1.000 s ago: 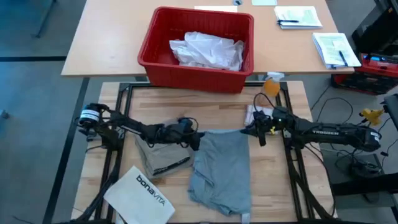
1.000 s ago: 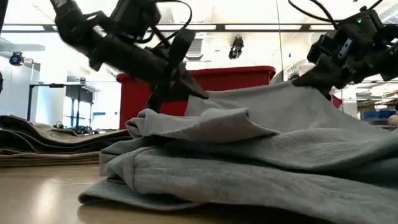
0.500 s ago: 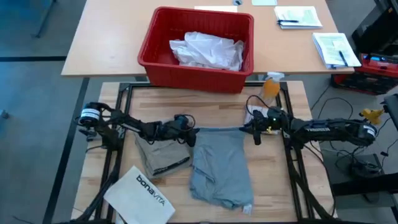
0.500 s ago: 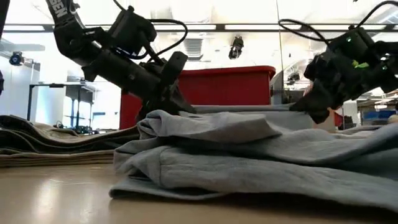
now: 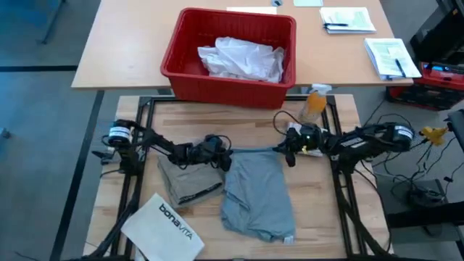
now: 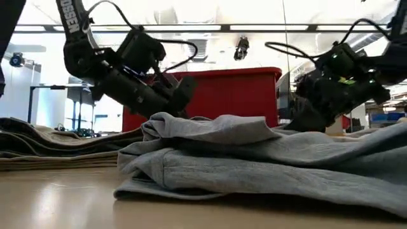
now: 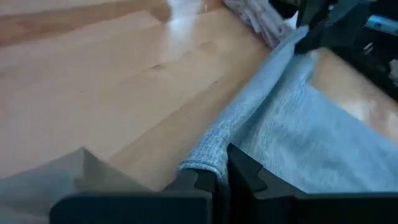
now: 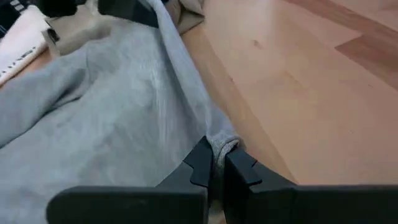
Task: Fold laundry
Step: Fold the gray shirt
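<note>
The grey T-shirt (image 5: 255,194) lies crumpled on the wooden table, its far edge (image 5: 254,151) stretched between my two grippers. My left gripper (image 5: 227,156) is shut on that edge's left corner. At the right corner, my right gripper (image 5: 283,152) is shut too. In the low view both grippers (image 6: 181,95) (image 6: 305,117) sit low behind the shirt's heaped folds (image 6: 254,159). The khaki-tan piece (image 5: 185,180) lies flat to the shirt's left, under my left arm. A white garment (image 5: 243,58) rests in the red bin (image 5: 181,61). My left gripper pinches the left corner of the grey shirt's far edge (image 7: 204,163), a rolled fold, between its two fingers. The fingers lie low and slant in from the table's left. The edge runs taut toward my other gripper. My right gripper pinches the right corner of the same far edge (image 8: 222,144), bunched into a fold, between its two fingers. It comes in low from the table's right. The rest of the shirt lies on the table toward the near edge.
A stiff white bag printed "bonavita" (image 5: 167,225) lies at the near left. An orange spray bottle (image 5: 314,103) and a small white-pink cloth (image 5: 293,132) sit at the far right. The red bin stands beyond the far edge. Bare wood (image 5: 203,119) shows at the far side.
Both grippers have gone down and toward the table's far edge, the right one also toward the left. The shirt's far edge, held raised a second ago, now sits low near the table, drawn taut, and the whole shirt has slid a little toward the far edge.
</note>
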Tool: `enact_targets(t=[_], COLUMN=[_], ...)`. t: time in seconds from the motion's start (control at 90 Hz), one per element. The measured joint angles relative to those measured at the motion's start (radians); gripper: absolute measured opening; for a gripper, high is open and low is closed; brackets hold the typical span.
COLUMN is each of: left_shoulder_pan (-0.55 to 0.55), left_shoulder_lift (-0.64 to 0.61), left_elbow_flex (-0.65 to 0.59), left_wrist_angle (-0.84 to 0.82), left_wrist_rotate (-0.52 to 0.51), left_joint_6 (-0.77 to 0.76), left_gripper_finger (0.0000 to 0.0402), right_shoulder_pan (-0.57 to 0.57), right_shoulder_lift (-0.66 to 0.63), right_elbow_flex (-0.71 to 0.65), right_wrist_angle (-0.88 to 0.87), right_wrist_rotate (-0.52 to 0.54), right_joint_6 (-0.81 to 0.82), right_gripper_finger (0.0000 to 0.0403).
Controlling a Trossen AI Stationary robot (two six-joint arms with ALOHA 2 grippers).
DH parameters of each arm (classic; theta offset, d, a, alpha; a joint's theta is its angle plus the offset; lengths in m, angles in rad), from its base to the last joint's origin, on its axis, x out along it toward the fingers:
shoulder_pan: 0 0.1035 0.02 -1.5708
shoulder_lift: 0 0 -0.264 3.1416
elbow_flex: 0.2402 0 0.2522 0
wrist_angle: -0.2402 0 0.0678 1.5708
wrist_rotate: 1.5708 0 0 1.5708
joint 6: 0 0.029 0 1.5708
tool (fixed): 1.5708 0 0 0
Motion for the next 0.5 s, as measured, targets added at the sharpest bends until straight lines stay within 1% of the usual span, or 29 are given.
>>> enact_targets(t=[0.167, 0.244, 0.389, 0.5], left_shoulder_pan=[0.002, 0.005, 0.005, 0.006], left_shoulder_lift=[0.032, 0.032, 0.032, 0.032], left_elbow_flex=[0.012, 0.012, 0.022, 0.03], left_wrist_angle=[-0.028, -0.028, -0.034, -0.038], left_wrist_rotate=[-0.046, -0.061, -0.067, -0.067], left_joint_6=[0.001, 0.0, 0.0, 0.0], left_gripper_finger=[0.0, 0.0, 0.0014, 0.0042], right_shoulder_pan=[-0.026, -0.03, -0.032, -0.035], right_shoulder_lift=[0.106, 0.128, 0.116, 0.077], right_elbow_flex=[0.042, 0.058, 0.068, 0.071], right_wrist_angle=[0.024, 0.026, 0.001, -0.035], right_wrist_rotate=[0.01, 0.017, 0.073, 0.077], right_joint_6=[0.027, 0.045, 0.054, 0.047], right_gripper_finger=[0.0, 0.0, 0.0003, 0.003])
